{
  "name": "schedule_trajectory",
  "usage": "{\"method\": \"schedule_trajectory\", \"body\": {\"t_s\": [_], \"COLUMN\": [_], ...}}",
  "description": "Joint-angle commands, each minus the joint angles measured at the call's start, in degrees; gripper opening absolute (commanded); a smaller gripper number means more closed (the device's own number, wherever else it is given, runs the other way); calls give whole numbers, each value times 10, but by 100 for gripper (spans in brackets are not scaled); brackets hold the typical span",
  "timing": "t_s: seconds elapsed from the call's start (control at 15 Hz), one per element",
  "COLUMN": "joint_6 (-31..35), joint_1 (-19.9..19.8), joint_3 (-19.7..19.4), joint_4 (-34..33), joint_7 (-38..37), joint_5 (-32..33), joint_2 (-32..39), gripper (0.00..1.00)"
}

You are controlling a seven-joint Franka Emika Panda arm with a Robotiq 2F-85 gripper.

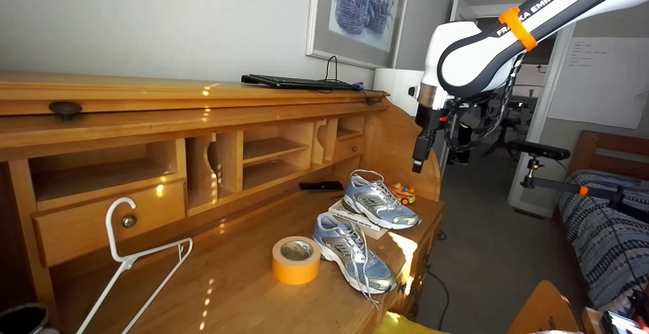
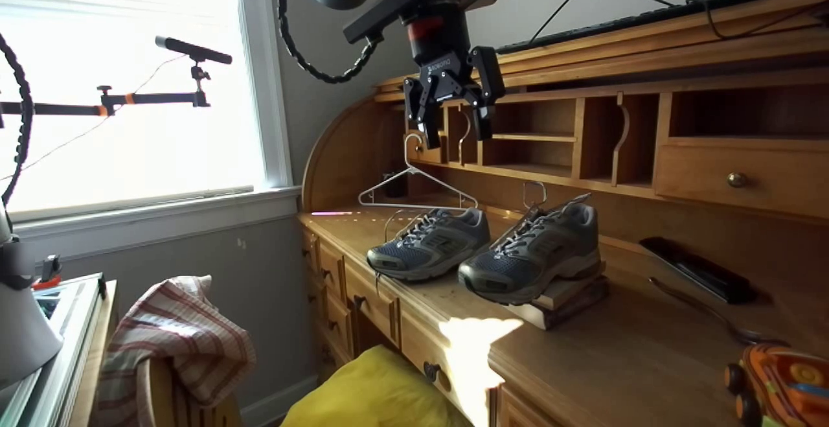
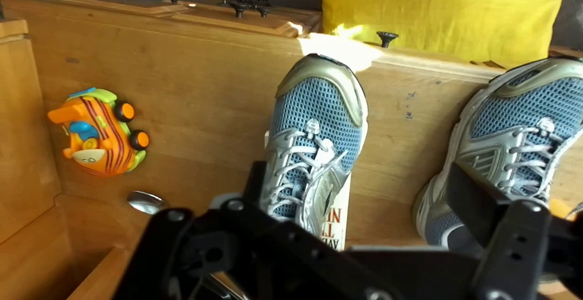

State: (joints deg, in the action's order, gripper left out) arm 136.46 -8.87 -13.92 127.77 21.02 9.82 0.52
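A blue-and-silver running shoe (image 3: 319,113) sits on a small stack of books (image 2: 576,302) on the wooden desk (image 1: 243,270); its mate (image 1: 350,250) stands on the desktop just beside it. The gripper (image 2: 457,135) hangs above the pair, touching neither, its jaws spread wide. In the wrist view it covers the first shoe's heel and part of the mate, which the right edge also cuts off. The shoe hides much of the books' lettering. A roll of orange tape (image 1: 296,268) is near the mate's heel; whether they touch is unclear. From the wrist, a spoon (image 3: 145,202) shows only its bowl. A toy car (image 3: 102,131) is cut off in an exterior view. The pigeonholes (image 1: 274,154) contain shelves and dividers in shadow; a shut drawer (image 1: 162,197) conceals its inside. A dark container (image 1: 25,319) is cropped, its contents unreadable.
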Motion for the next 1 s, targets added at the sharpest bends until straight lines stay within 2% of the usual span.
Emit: {"method": "schedule_trajectory", "body": {"t_s": [0.0,0.27,0.8,0.87,0.93], "joint_6": [69,130,159,159,159], "joint_1": [-15,-24,-63,-68,-70], "joint_3": [7,16,68,73,75], "joint_4": [-19,-47,-113,-119,-125], "joint_7": [-25,-29,3,5,3], "joint_5": [-30,-55,-125,-126,-123], "joint_2": [51,112,211,220,228], "gripper": [100,100,100,99,93]}}
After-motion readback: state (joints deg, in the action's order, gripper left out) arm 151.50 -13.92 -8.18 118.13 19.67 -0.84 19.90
